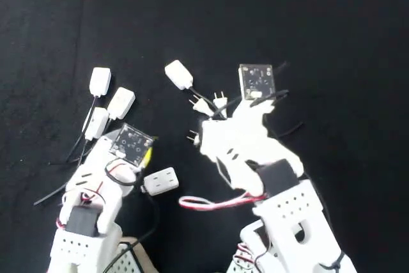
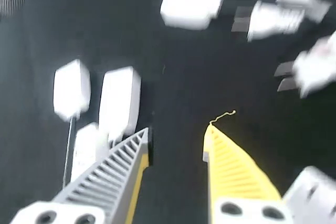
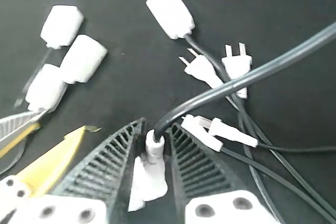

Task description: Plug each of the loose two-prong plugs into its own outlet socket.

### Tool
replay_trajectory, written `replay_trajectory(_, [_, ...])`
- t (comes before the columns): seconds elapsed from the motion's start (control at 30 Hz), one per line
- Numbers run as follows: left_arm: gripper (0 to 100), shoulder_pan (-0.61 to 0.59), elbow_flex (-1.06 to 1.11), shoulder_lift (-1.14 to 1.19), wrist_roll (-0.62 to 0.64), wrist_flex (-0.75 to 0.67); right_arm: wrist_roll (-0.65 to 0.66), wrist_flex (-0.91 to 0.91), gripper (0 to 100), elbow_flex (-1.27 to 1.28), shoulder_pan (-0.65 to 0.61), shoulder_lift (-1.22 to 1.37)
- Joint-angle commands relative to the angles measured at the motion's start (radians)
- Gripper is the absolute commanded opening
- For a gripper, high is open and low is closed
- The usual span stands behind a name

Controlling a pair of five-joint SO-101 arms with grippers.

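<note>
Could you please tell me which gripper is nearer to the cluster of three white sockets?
Left. The left gripper sits open just beside the three sockets; the right gripper, shut on a plug, is farther off.

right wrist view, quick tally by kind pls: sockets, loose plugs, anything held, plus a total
outlet sockets: 5
loose two-prong plugs lying free: 4
plug gripped in the right hand: 1
total: 10

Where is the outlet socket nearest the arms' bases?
In the high view, the outlet socket lies on the table between the left arm and the right arm, nearer the left.
</note>
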Motion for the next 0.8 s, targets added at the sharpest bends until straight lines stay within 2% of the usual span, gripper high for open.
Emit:
replay_trajectory(0.0, [17, 0.047, -0.018, -0.002, 0.138, -0.143, -0.002, -0.015, 1.1, -0.047, -0.052, -0.111])
replay_trajectory(0.13, [17, 0.058, -0.038, -0.003, 0.173, -0.035, 0.0, -0.04, 1.1, 0.045, -0.121, -0.311])
replay_trajectory(0.27, [15, 0.148, -0.091, -0.006, 0.192, 0.048, 0.0, -0.158, 1.1, 0.222, -0.262, -0.506])
replay_trajectory(0.37, [8, 0.234, -0.09, -0.006, 0.229, 0.046, -0.002, -0.305, 1.1, 0.384, -0.284, -0.615])
replay_trajectory(0.47, [7, 0.275, -0.09, -0.006, 0.229, 0.044, -0.009, -0.393, 1.1, 0.481, -0.288, -0.673])
replay_trajectory(0.67, [7, 0.269, -0.064, -0.006, 0.235, -0.014, -0.048, -0.382, 1.1, 0.489, -0.308, -0.687])
replay_trajectory(0.77, [7, 0.226, -0.033, -0.006, 0.236, -0.08, -0.054, -0.324, 1.1, 0.464, -0.311, -0.687])
